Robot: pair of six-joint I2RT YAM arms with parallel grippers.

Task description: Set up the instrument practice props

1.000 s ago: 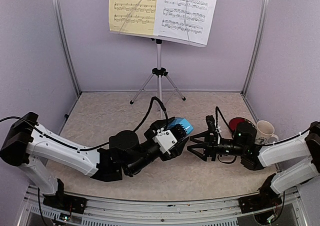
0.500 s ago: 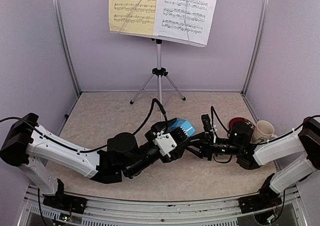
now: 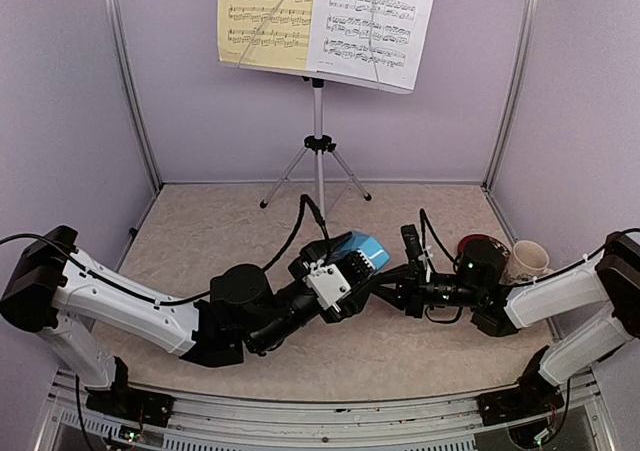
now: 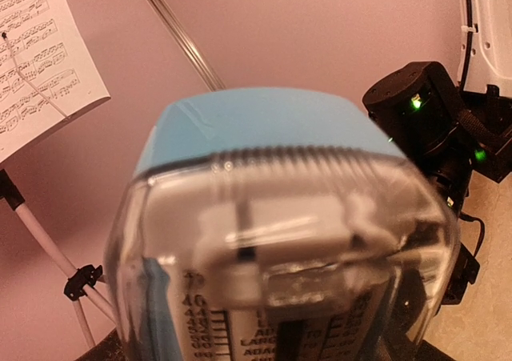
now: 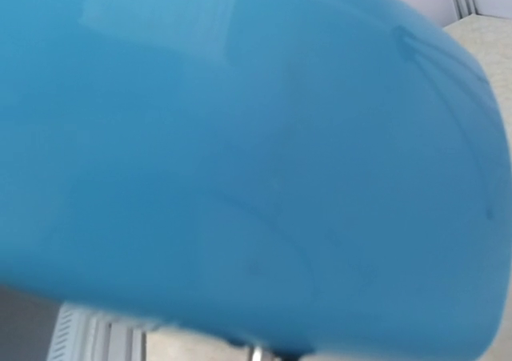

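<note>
The blue pyramid metronome (image 3: 362,253) hangs tilted above the tabletop, with my left gripper (image 3: 345,271) shut on its lower body. In the left wrist view its clear front cover and tempo scale (image 4: 264,241) fill the lower middle of the frame. My right gripper (image 3: 385,289) has its fingers drawn together against the metronome's right side. The part they pinch is hidden, because the blue shell (image 5: 240,137) fills the right wrist view. At the back stands the silver tripod music stand (image 3: 318,151), with the yellow sheet (image 3: 265,16) and the white sheet (image 3: 372,21) on its desk.
A white patterned mug (image 3: 530,261) and a dark red disc (image 3: 472,243) sit at the right, just behind my right wrist. Purple walls with metal corner posts (image 3: 130,81) close in three sides. The tripod's legs (image 3: 350,183) spread over the back of the table.
My right arm shifted slightly left beside the metronome, and its wide-open fingers closed there. My left arm holds the metronome in almost the same place.
</note>
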